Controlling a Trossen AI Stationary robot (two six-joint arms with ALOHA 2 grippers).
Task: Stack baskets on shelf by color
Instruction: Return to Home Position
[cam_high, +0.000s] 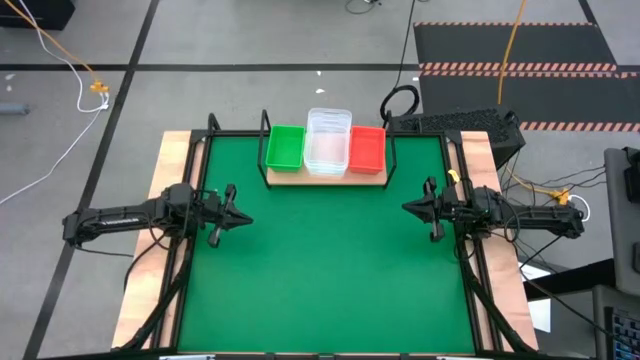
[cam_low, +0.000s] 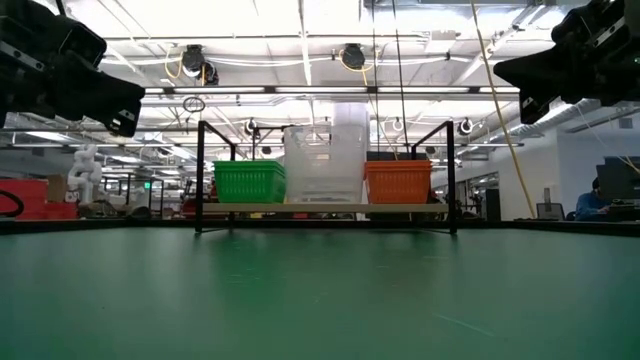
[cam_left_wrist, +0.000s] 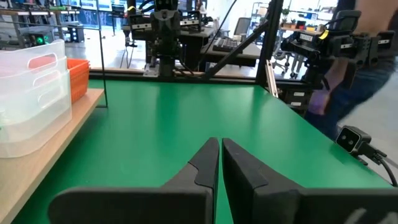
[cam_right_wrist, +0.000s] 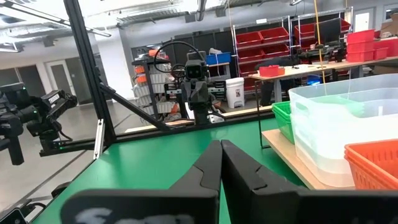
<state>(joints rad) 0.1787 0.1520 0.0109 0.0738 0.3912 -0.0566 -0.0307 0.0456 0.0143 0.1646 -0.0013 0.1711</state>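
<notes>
Left gripper (cam_high: 243, 217): at the left side of the table, raised above the green mat (cam_high: 330, 280) and pointing inward. Its fingers are pressed together with nothing between them, as its own wrist view shows.
Green mat: covers the table between the two arms.
Shelf (cam_high: 325, 179): a light wooden board on a black wire frame, at the far middle of the mat. It is well apart from both grippers and farther back than either.
Green baskets (cam_high: 286, 146): on the left end of the shelf, the end nearer the left gripper, right beside the clear ones. Their number cannot be read.
Clear baskets (cam_high: 328, 140): nested in the middle of the shelf, between green and red. In the low view they stand taller than their neighbours.
Red baskets (cam_high: 367, 146): on the right end of the shelf, close against the clear stack, the end nearer the right gripper.
Right gripper (cam_high: 405, 207): at the right side of the table, raised above the mat and facing the left one across it. Its fingers are closed on nothing, clear of every basket.
</notes>
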